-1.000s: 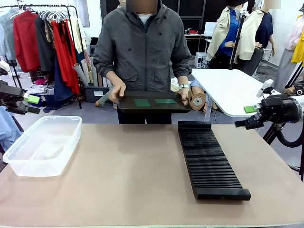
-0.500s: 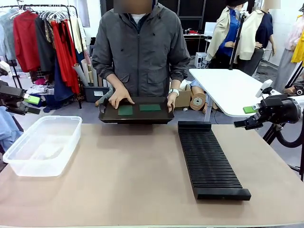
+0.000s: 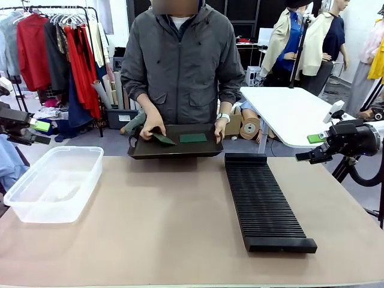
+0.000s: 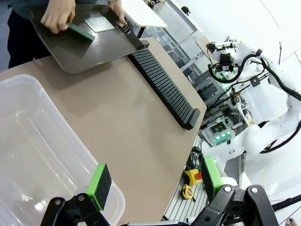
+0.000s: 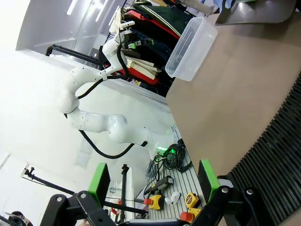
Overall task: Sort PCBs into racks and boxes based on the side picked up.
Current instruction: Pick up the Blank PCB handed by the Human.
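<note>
A person at the far side holds a flat black tray at the table's far edge. Two green PCBs lie on it: one is tilted up under the person's hand, the other lies flat. The left wrist view shows the tilted PCB and the flat, paler one. The black slotted rack runs down the table's right half. The clear tub stands empty at the left. My left gripper hovers open off the left edge, my right gripper open off the right edge.
A white table stands behind the far right corner. A clothes rail and boxes fill the background at the left. The brown tabletop between tub and rack is bare.
The person brought the tray down to the table's far edge and shifted it slightly left. One hand has lifted the left PCB's edge. Neither arm moved.
</note>
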Controlling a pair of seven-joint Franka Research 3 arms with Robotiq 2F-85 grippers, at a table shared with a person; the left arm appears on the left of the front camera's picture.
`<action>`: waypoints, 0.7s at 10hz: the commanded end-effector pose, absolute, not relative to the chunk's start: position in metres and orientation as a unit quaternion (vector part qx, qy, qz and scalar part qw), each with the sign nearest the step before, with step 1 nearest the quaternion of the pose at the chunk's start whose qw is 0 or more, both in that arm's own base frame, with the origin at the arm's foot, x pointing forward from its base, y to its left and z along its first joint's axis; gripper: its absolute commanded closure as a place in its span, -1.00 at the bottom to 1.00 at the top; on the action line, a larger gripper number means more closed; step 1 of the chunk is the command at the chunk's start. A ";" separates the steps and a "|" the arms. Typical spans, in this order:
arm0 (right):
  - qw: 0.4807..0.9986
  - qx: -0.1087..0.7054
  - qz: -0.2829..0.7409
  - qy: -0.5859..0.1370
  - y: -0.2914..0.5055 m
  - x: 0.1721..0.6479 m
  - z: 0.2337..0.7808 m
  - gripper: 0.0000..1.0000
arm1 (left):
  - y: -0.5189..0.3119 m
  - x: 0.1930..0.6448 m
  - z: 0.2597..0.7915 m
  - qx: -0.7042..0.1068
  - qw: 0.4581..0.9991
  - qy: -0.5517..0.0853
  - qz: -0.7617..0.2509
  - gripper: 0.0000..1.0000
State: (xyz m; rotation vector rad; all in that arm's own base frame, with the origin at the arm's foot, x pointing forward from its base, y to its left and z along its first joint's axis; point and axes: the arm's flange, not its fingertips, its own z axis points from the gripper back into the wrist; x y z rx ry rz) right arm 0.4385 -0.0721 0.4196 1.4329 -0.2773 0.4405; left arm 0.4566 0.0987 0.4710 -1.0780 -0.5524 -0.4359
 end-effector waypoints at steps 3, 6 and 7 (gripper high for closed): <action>0.725 0.649 0.198 -0.121 -0.072 0.438 0.421 -1.00 | 0.099 0.455 0.473 -0.508 0.798 -0.255 -0.200 -1.00; 0.714 0.664 0.180 -0.129 -0.073 0.433 0.422 -1.00 | 0.099 0.455 0.473 -0.508 0.798 -0.255 -0.200 -1.00; 0.715 0.665 0.166 -0.141 -0.074 0.432 0.423 -1.00 | 0.099 0.455 0.473 -0.508 0.798 -0.255 -0.200 -1.00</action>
